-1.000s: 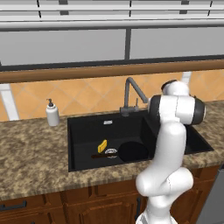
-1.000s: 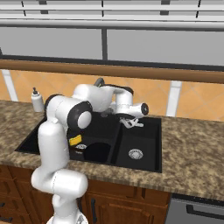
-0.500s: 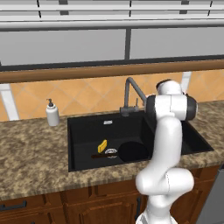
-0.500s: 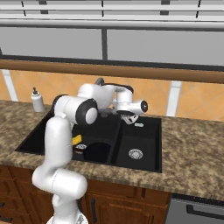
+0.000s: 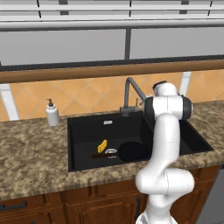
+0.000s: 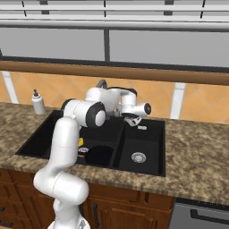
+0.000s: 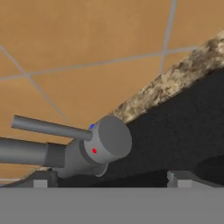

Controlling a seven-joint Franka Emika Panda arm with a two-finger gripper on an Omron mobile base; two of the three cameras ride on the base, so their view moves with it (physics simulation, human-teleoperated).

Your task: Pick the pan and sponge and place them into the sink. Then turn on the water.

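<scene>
Judging from the frames, both placements were complete: the pan (image 5: 132, 151) and sponge (image 5: 102, 145) lay in the sink (image 5: 83, 130), below and well forward of the pincer (image 6: 132, 120). No water ran from the faucet (image 5: 131, 92); turning it on remained. The pincer hovered at the faucet base, its lever (image 7: 51, 127) just ahead. Its fingertips (image 7: 40, 180) stood apart, released and empty. Room was tight: the tiled wall (image 7: 87, 39) stood close behind the lever.

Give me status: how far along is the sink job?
Done: pan and sponge lie in the sink's left basin. In hand: the end effector is at the faucet, facing its handle in the hand view. Left: no water stream visible yet.
</scene>
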